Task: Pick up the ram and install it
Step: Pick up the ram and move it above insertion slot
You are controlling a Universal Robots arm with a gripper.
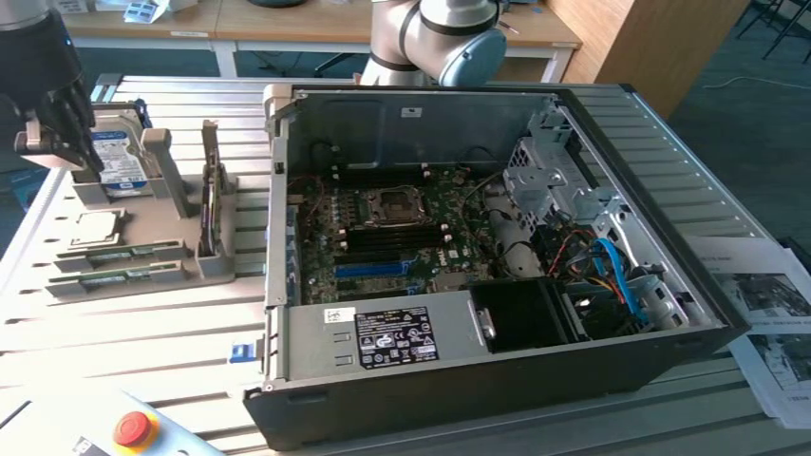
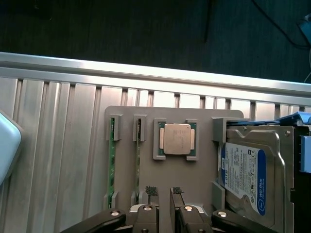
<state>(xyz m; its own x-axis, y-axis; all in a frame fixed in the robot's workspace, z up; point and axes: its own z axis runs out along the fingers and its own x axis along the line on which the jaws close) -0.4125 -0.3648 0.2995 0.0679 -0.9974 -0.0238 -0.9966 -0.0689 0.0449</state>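
Two green ram sticks sit on edge in side-by-side slots of a grey holder tray, to the exterior view's left of the open computer case. My gripper hovers over the tray's middle, near the processor and apart from the ram. Its two dark fingertips stand a small gap apart with nothing between them, so it is open.
The tray also holds a silver processor and a hard drive with a blue-white label. The open case shows the motherboard with a blue slot strip. A red stop button sits in front.
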